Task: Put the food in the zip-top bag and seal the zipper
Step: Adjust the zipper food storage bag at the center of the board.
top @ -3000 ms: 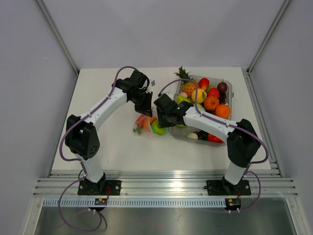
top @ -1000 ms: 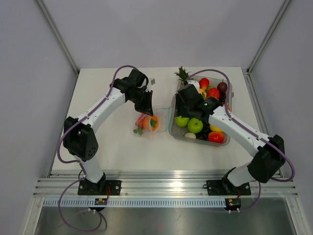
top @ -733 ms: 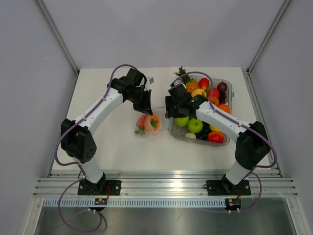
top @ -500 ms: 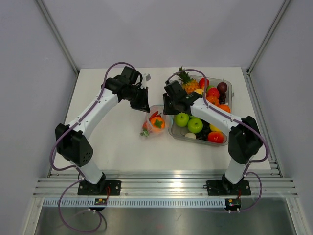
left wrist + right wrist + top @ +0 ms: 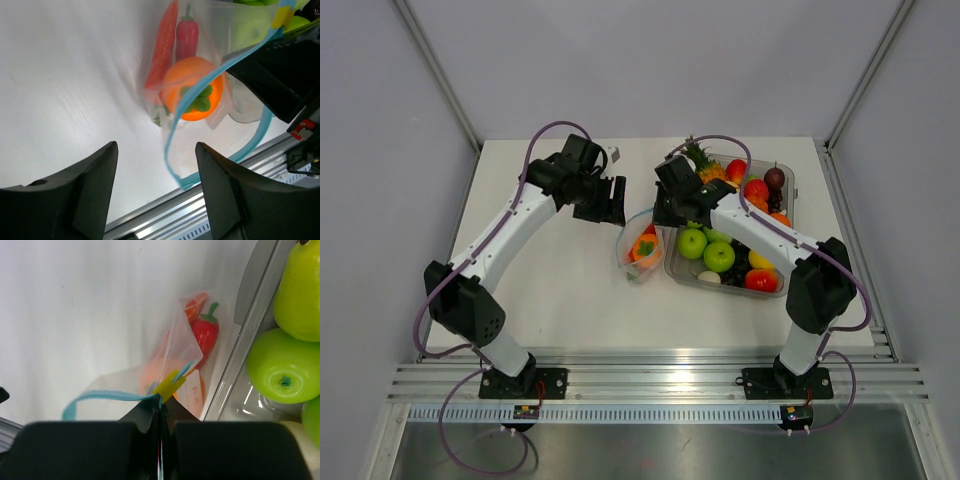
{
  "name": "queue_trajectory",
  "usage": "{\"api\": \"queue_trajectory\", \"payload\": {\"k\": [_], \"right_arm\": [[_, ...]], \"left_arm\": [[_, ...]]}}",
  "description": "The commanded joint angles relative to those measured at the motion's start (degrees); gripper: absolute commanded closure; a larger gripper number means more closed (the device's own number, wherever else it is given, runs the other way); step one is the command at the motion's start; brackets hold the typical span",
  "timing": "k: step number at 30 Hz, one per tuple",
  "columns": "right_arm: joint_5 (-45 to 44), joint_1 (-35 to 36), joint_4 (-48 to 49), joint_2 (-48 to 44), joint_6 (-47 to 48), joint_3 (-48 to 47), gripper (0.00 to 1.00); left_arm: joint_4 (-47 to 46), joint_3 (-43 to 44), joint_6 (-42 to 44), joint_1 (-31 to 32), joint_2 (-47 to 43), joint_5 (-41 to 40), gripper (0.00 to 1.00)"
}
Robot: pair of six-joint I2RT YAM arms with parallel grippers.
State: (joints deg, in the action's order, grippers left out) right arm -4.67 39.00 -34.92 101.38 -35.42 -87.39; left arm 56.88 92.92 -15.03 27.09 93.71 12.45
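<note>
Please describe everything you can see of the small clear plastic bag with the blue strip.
The small clear thin plastic bag is beside the rigid clear tray, crumpled and see-through. Its light-blue zipper strip gapes in an open loop, with a yellow tab at one end. The right gripper pinches it there. Inside show a red chili and orange pieces.

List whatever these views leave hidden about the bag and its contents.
Right wrist view: shut fingers hide the zipper corner they pinch.
Top view: zipper too small to trace; right gripper covers its end.
Left wrist view: bag cut off at the top edge, left side blurred.
</note>
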Motion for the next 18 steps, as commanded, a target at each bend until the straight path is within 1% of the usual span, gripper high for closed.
{"api": "queue_trajectory", "payload": {"k": [1, 4, 5, 9, 13, 18], "right_arm": [[-1.2, 0.3, -3.1, 1.1, -7.7, -4.7, 1.0], [-0.7, 0.3, -4.5, 2.7, -9.2, -7.6, 1.0], [-0.5, 0.3, -4.6, 3.3, -9.6, -7.8, 1.0], [0.2, 0.4, -4.9, 4.3, -10.9, -8.8, 1.0], [0.5, 0.3, -4.8, 4.2, -12.0, -8.9, 1.0], [1.2, 0.4, -4.5, 3.8, -12.6, -8.7, 1.0]], "left_arm": [[-5.2, -0.1, 1.6, 2.8, -9.3, -7.9, 0.32], [-6.8, -2.0, 3.8, 6.3, -11.0, -5.6, 0.31], [-7.1, -2.7, 4.4, 7.4, -10.8, -5.6, 0.29], [-10.6, -5.1, 4.4, 13.1, -10.4, -5.9, 0.26], [-14.9, -7.9, 2.4, 15.0, -9.9, -8.9, 0.27], [-19.1, -11.9, 0.5, 16.1, -9.6, -9.5, 0.29]]}}
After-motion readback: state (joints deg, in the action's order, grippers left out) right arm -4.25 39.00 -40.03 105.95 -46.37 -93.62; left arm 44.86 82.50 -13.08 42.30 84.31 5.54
